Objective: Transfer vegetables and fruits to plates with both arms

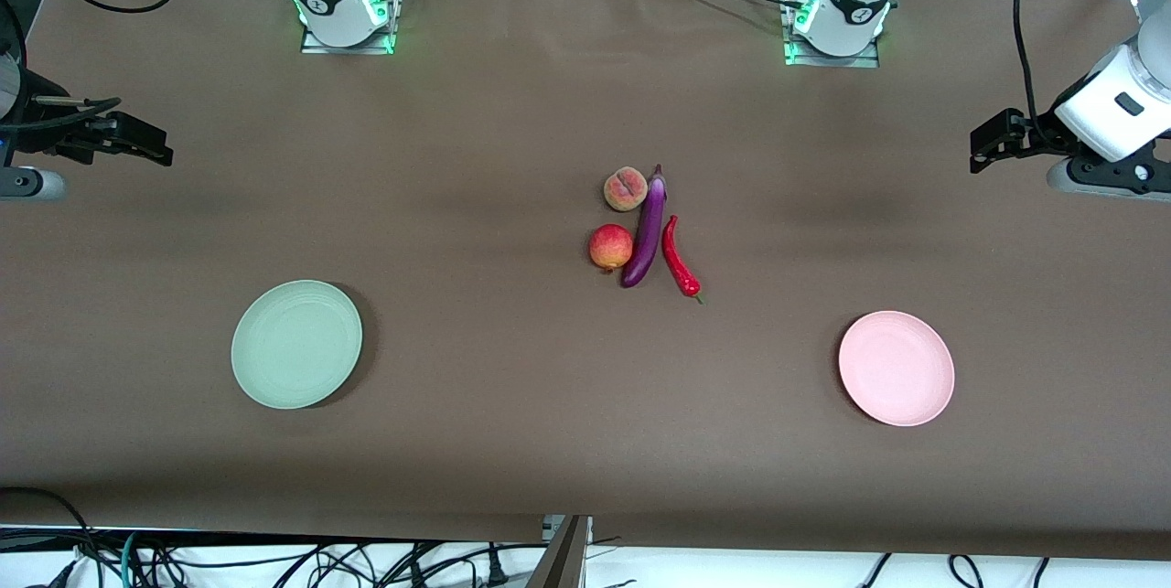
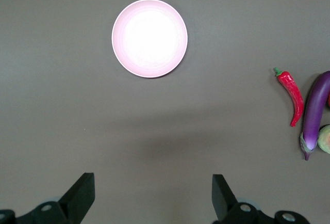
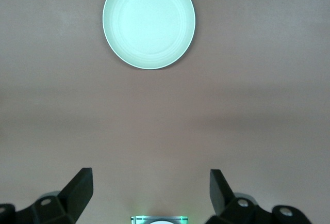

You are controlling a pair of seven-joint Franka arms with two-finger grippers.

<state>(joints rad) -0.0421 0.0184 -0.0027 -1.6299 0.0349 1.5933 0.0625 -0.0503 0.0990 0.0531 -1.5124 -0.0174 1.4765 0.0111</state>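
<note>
Left gripper [image 1: 986, 149], seen at the left arm's end of the table, raised above bare brown tabletop [image 1: 512, 112]; its two black fingers [image 2: 80, 193] stand wide apart with nothing between them. Right gripper [image 1: 151, 144], at the right arm's end of the table, likewise raised over bare tabletop, fingers [image 3: 77, 190] spread wide and empty. Both arms wait at the table's ends, well apart from the produce.

Pale pink plate [image 1: 897, 368] lies toward the left arm's end, nearer to the front camera than the left gripper's position; it holds nothing and shows whole in the left wrist view [image 2: 149, 38]. Pale mint green plate [image 1: 296, 345] lies toward the right arm's end, also bare, with faint concentric ridges visible in the right wrist view [image 3: 149, 21].

At the table's middle, between the two plates and farther from the front camera than either, four items lie clustered. Purple eggplant [image 1: 647, 229] lies lengthwise at the centre of the group. Peach [image 1: 626, 188] touches it near its stem end; round red-yellow fruit [image 1: 610, 247] sits just beside it, nearer to the camera than the peach. Red chili pepper [image 1: 680, 259] lies just beside the eggplant on the side toward the left arm, its green stem pointing toward the camera.
</note>
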